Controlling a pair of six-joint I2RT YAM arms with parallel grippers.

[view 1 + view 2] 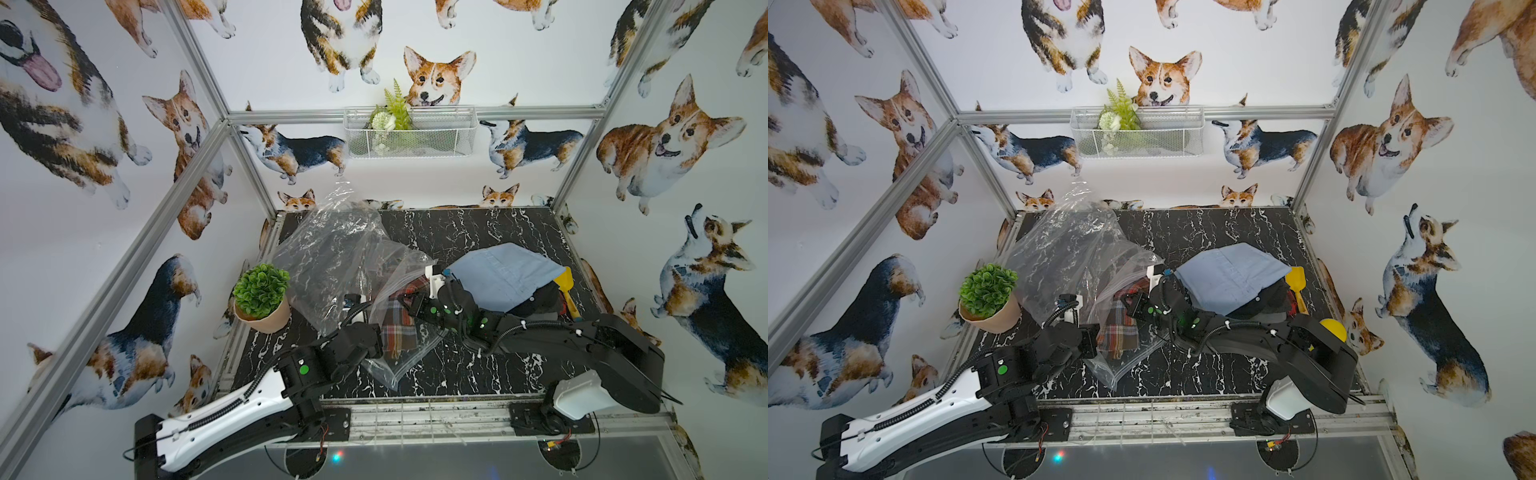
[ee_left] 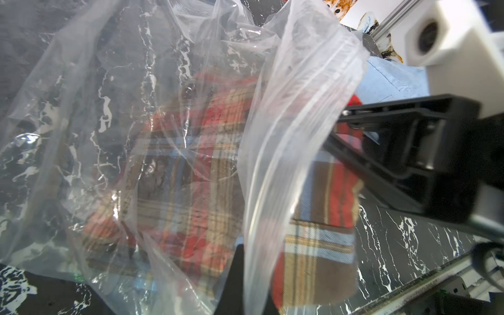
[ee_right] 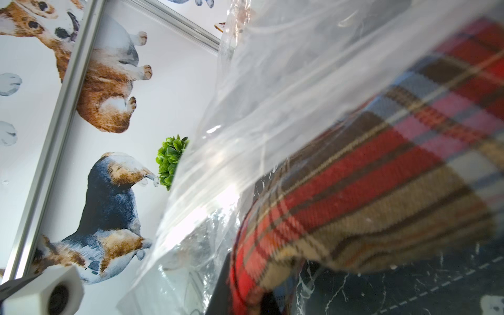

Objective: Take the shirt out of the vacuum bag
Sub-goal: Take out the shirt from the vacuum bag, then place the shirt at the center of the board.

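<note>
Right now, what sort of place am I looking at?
Likely a robot test booth, not a home: silver aluminium frame, corgi-print walls, a left robot arm and a right robot arm mounted beside a black marble-patterned tabletop.

Finding: a robotics test cell of the laboratory kind. The work area is boxed in by an aluminium frame and closed on three sides by printed panels showing dogs, which read as a staged backdrop and not as room walls. The tabletop is a dark marble-pattern sheet fitted inside the frame. Two robot arms, the left arm and the right arm, are bolted to a metal rail along the front edge, with cabling exposed. A white camera housing sits at an arm's wrist. A potted plant and a wire basket of greenery, hung on the rear bar, read as props.
</note>
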